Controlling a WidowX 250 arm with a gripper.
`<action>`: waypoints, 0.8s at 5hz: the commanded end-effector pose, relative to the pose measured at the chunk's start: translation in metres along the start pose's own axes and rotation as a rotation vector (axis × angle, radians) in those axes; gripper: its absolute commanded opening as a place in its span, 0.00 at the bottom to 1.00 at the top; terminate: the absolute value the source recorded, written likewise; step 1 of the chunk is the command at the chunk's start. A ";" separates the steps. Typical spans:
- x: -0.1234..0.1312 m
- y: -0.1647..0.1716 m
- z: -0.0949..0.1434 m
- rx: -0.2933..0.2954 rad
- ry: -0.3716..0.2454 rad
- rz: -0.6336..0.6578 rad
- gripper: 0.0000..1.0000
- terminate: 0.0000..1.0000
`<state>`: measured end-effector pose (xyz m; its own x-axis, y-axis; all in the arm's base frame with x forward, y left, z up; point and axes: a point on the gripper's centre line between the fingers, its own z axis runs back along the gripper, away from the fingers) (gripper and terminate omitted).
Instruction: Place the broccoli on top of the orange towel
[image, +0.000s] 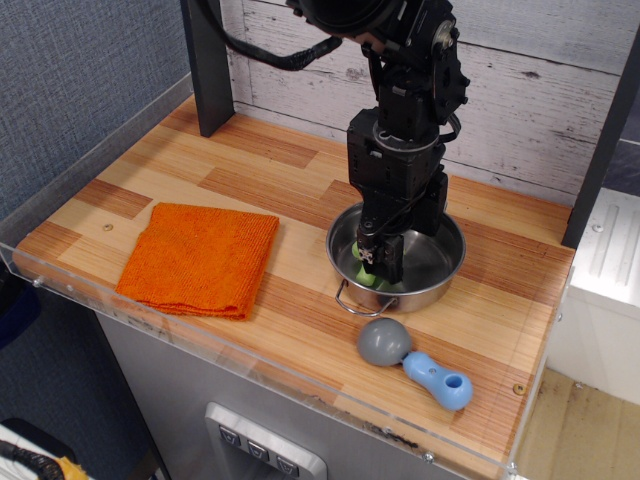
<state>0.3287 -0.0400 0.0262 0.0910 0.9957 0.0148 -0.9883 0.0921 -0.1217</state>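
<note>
Black gripper (378, 262) lowered into steel pot (440, 262), fingers down around broccoli (362, 272); whether clenched on it or loose cannot be told, since the fingers hide most of the contact. Broccoli inside the pot near its front-left wall, only slivers of light green showing beside and below the fingertips. Pot on the right half of the wooden tabletop (200, 175), wire handle toward the front. Orange towel (199, 258) flat and folded on the left, well apart from the pot, nothing on it. Grey-and-blue scoop (414, 364) lying in front of the pot, near the table's front edge
</note>
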 end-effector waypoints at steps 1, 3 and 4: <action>-0.001 -0.003 -0.002 -0.034 -0.024 0.009 0.00 0.00; -0.007 0.002 -0.004 -0.021 -0.027 0.002 0.00 0.00; -0.011 0.001 0.001 -0.030 -0.019 -0.007 0.00 0.00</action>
<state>0.3218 -0.0480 0.0113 0.0881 0.9956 0.0315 -0.9903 0.0910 -0.1046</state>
